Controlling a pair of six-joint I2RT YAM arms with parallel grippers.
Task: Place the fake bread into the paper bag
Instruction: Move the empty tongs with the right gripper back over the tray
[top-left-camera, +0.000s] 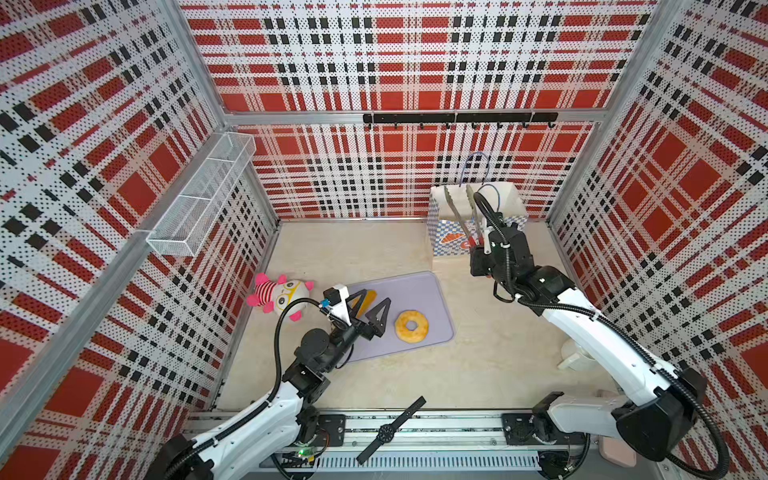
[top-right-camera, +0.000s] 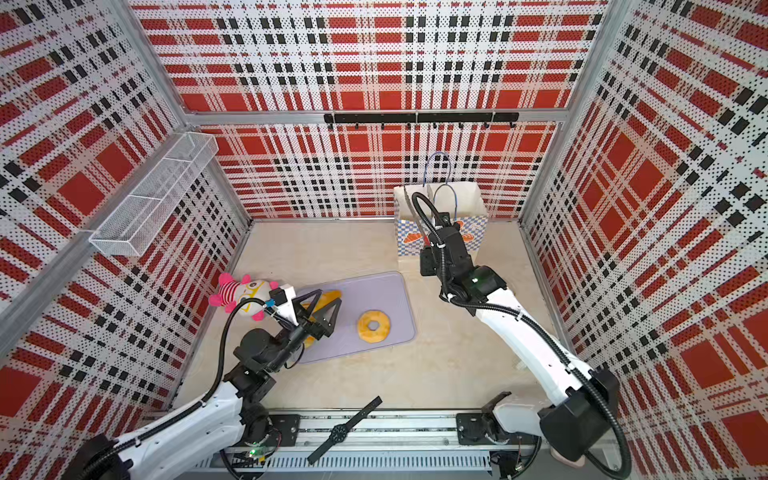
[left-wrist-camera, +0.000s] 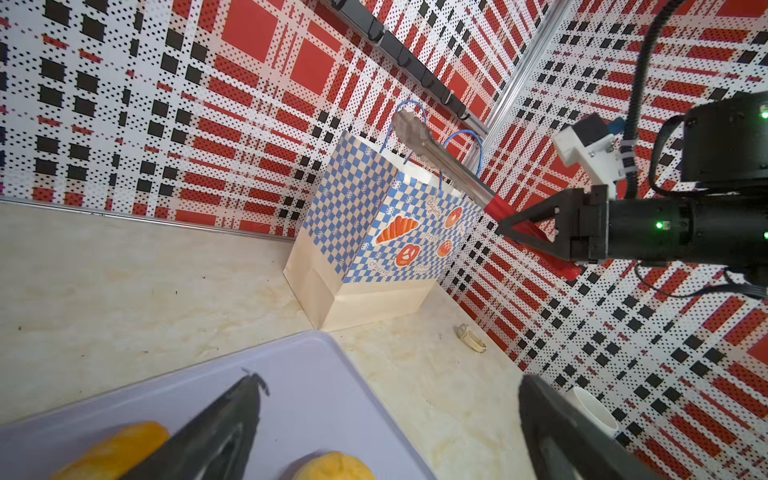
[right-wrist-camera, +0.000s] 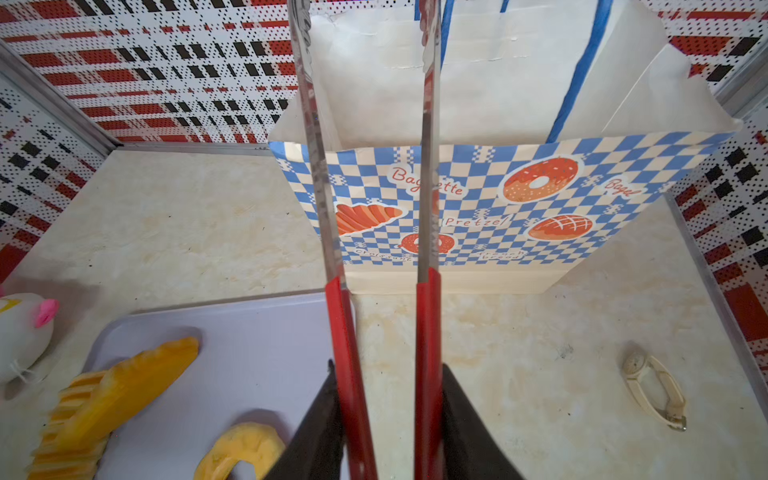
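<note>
**Red-handled steel tongs (right-wrist-camera: 424, 332) held empty over the bag**

The right gripper (right-wrist-camera: 388, 368) is clamped on the handles of the tongs. Their spread tips sit over the open mouth of the tall cream paper bag (top-left-camera: 451, 243) with blue-white checks, which stands upright by the rear wall. Nothing is between the tips, and what the bag contains is hidden. The fake bread in view lies well apart from the bag on a flat lavender plastic tray (top-left-camera: 430, 293). A glossy yellow ring doughnut (top-left-camera: 411, 326) lies in the open, and a long ridged yellow loaf (right-wrist-camera: 124, 386) lies under the left gripper (top-left-camera: 376, 301), whose jaws stand wide and hold nothing.

The step in hand looks like a fetch of the doughnut. Raise the tips straight above the rim first, since the blue cord handles (right-wrist-camera: 579, 75) flank them. Cross the bare cream table (top-left-camera: 478, 353), straddle the ring from above, and squeeze only once both tips are beside it.

The table between tray and bag is open. Clear the tray's raised lip and approach from the bag side, away from the left gripper. A cream clip (right-wrist-camera: 652, 386) and a white cup (top-left-camera: 575, 353) sit near the right wall, and a pink-striped plush doll (top-left-camera: 278, 293) lies just beside the tray.
</note>
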